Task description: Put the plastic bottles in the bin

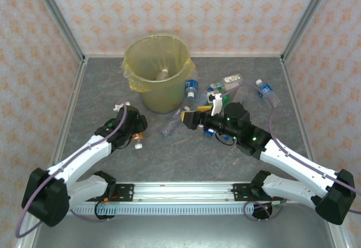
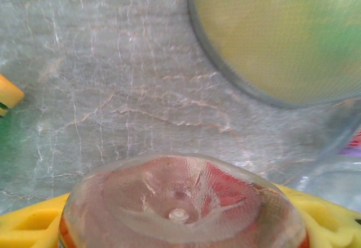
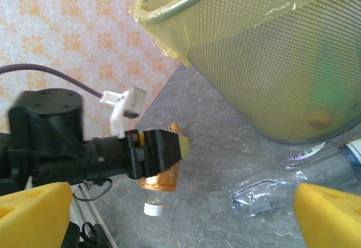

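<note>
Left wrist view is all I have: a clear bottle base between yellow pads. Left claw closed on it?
Observer: Yes. The right wrist view shows the left claw clamped across an orange-tinted bottle, its white cap poking out past the jaws.
Operator: Right arm in the way?
Observer: No. The right claw is open, just right of the bin, apart from the left one.
Operator: Anything between them?
Observer: One clear bottle lying on the table.
</note>
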Controlling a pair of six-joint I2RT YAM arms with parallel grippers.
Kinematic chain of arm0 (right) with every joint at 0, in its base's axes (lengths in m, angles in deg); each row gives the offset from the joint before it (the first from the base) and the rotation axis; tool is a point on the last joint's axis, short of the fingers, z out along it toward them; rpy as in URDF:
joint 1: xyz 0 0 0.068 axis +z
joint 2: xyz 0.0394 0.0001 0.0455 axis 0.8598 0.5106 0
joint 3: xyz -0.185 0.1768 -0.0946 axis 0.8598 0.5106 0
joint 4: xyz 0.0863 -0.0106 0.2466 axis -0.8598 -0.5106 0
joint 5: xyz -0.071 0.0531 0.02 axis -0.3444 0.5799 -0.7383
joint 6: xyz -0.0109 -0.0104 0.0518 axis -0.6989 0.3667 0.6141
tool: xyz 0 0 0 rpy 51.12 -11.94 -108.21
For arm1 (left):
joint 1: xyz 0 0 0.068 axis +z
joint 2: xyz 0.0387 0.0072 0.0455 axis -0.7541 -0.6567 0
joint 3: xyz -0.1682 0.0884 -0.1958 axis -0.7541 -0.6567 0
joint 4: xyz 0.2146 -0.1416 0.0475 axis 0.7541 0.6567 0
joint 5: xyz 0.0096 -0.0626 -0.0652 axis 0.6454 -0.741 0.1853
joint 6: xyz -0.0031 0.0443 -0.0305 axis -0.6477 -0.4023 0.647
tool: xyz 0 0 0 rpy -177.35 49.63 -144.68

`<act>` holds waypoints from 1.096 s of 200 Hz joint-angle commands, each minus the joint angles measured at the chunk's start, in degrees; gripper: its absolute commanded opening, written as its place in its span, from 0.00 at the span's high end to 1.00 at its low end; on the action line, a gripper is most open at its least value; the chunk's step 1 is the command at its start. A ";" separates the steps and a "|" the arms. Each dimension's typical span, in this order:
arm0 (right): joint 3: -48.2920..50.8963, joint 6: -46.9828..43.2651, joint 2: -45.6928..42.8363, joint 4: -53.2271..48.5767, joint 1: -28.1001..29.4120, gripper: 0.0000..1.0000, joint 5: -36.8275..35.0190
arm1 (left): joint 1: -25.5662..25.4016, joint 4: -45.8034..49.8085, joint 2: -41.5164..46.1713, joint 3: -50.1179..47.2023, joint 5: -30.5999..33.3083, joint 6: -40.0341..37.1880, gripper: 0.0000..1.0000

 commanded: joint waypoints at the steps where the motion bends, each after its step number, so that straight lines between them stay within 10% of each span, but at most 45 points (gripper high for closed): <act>1: 0.88 1.03 -2.39 2.12 0.43 0.00 0.07 | -0.44 4.64 5.69 3.63 2.10 0.92 0.38; 97: 2.31 1.89 -5.31 4.91 0.52 0.00 1.54 | -0.47 1.35 12.02 19.79 5.08 -1.80 0.41; 219: 2.31 2.02 -9.22 3.72 0.52 0.00 -0.89 | -0.46 -12.52 -12.24 44.32 7.38 -11.68 0.43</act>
